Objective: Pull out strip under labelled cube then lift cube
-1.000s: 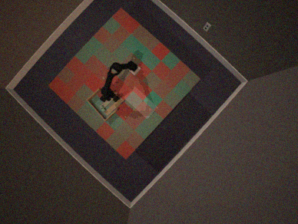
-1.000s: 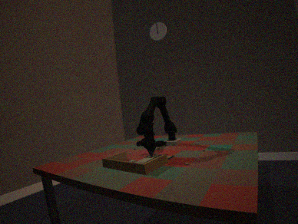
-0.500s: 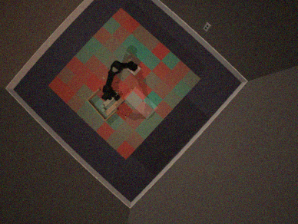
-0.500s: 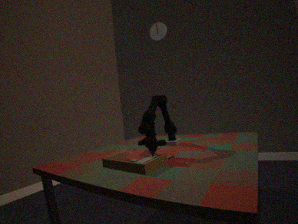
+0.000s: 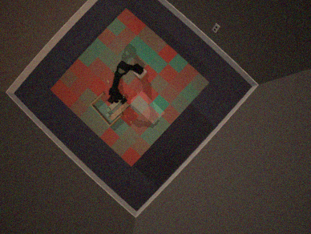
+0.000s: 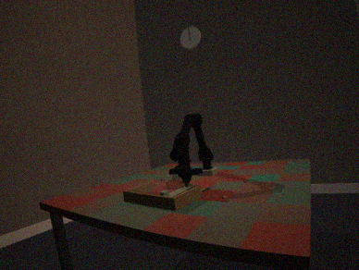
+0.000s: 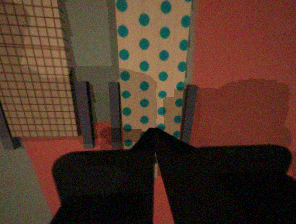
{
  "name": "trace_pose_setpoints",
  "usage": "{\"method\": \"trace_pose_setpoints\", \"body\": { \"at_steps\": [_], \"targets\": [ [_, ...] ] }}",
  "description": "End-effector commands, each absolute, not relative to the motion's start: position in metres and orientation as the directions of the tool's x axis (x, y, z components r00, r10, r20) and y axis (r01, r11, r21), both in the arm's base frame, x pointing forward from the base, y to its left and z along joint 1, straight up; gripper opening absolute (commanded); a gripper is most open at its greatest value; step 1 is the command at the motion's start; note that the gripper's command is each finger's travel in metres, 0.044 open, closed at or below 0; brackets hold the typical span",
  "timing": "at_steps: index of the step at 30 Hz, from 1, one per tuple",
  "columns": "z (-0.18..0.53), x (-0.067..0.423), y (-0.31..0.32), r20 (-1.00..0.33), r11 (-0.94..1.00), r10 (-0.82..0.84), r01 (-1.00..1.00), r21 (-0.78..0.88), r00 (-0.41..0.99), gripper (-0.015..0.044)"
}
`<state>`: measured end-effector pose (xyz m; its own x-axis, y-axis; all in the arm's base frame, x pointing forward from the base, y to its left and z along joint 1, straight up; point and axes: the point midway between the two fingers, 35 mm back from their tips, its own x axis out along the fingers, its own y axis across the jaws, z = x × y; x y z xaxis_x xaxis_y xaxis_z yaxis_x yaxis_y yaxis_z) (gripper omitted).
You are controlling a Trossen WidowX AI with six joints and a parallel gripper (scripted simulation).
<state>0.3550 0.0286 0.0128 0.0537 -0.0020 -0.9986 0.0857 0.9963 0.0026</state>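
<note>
My gripper is shut, with its fingertips pinched on the near end of the cream strip with teal dots. That strip runs straight away from the fingers between two upright grey guide bars. A grid-patterned strip and a gap showing the grey-green table lie to its left. In the exterior view the end of a pale strip lies in the wooden board near its front edge. No cube shows in the wrist view.
The board lies on a table checkered in red and green. More grey guide bars stand between the strips. The arm's base stands behind the board. The scene is dim.
</note>
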Motion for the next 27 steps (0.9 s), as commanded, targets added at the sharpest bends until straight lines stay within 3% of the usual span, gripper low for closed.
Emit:
{"method": "trace_pose_setpoints", "body": {
  "at_steps": [1,27],
  "targets": [
    [0.007,0.344,0.030,-0.999,0.996,0.001,0.089,0.004,0.033,0.0000],
    [0.005,0.304,0.035,-1.000,0.996,0.002,0.089,0.004,0.030,0.0000]
  ]
}}
